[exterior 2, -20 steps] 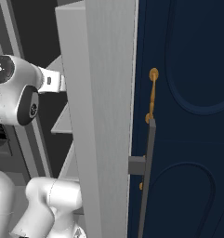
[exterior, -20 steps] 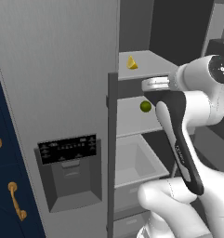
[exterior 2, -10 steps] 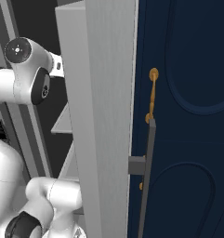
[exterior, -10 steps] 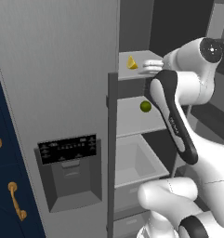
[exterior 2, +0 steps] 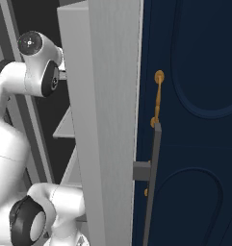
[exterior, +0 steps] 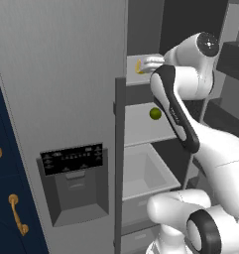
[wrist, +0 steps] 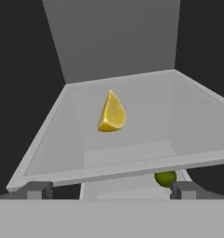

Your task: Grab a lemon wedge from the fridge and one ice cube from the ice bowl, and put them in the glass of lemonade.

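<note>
No words or numbers can be read in these pictures. The fridge (exterior: 66,74) has a black panel (exterior: 74,158) above its dispenser, and that panel carries rows of tiny pale marks. They look like little signs or buttons, but they are far too small and blurry to make out. The navy cabinet door (exterior 2: 194,120) is plain and has no writing on it.
</note>
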Robot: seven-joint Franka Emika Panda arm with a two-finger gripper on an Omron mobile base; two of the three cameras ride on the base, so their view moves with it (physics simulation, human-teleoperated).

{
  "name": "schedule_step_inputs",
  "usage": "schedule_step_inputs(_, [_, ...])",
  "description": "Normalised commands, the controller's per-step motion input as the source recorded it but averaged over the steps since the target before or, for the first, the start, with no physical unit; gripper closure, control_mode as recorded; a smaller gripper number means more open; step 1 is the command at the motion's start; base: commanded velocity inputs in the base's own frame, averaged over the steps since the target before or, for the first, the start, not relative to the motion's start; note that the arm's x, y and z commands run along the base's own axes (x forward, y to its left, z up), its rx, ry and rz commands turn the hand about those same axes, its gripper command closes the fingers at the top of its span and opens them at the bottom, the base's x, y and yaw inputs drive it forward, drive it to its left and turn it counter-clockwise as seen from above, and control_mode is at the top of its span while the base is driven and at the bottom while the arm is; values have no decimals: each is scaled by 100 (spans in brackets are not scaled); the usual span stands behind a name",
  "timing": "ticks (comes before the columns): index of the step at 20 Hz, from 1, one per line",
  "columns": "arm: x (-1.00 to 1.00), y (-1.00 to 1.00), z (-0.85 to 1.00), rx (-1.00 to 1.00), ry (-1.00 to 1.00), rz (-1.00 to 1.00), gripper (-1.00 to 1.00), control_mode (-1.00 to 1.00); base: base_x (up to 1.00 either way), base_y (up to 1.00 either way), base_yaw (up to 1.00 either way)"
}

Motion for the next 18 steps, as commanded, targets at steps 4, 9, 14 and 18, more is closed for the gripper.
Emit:
schedule_step_inputs(4, [61,4,-2,0,5,0,-100,-100,0,0,0])
schedule_step_inputs(9, [60,0,-1,0,10,-1,-100,-100,0,0,0])
schedule_step_inputs(14, [60,5,-7,0,9,0,-100,-100,0,0,0])
schedule_step_inputs(18, [60,6,-19,0,7,0,-100,-100,0,0,0])
